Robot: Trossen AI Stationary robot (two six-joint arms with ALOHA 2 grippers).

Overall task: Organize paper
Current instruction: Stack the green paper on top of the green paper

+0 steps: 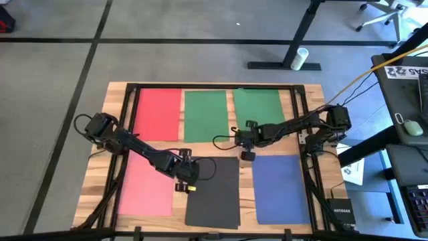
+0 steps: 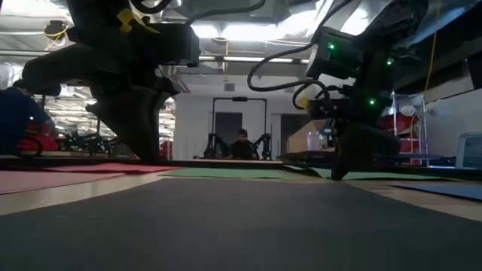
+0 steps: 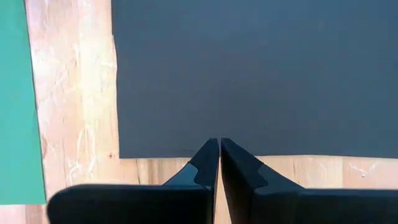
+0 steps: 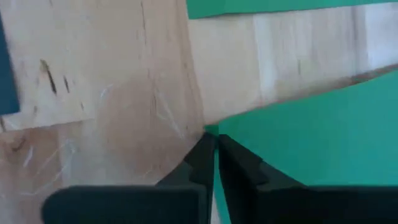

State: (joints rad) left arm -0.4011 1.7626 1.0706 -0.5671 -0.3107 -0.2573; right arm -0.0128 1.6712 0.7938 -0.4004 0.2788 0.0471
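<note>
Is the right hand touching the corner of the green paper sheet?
Touching. In the right wrist view the shut right hand pinches the corner of the green paper sheet, lifted above the wooden table.

From overhead we look straight down on the pale wooden counter point(image 1: 100, 167); a counter-level camera faces the room; wrist cameras sit close above it. All share that counter.

Even overhead light up top; low view backlit by ceiling lights point(image 2: 248, 31), arms silhouetted.
</note>
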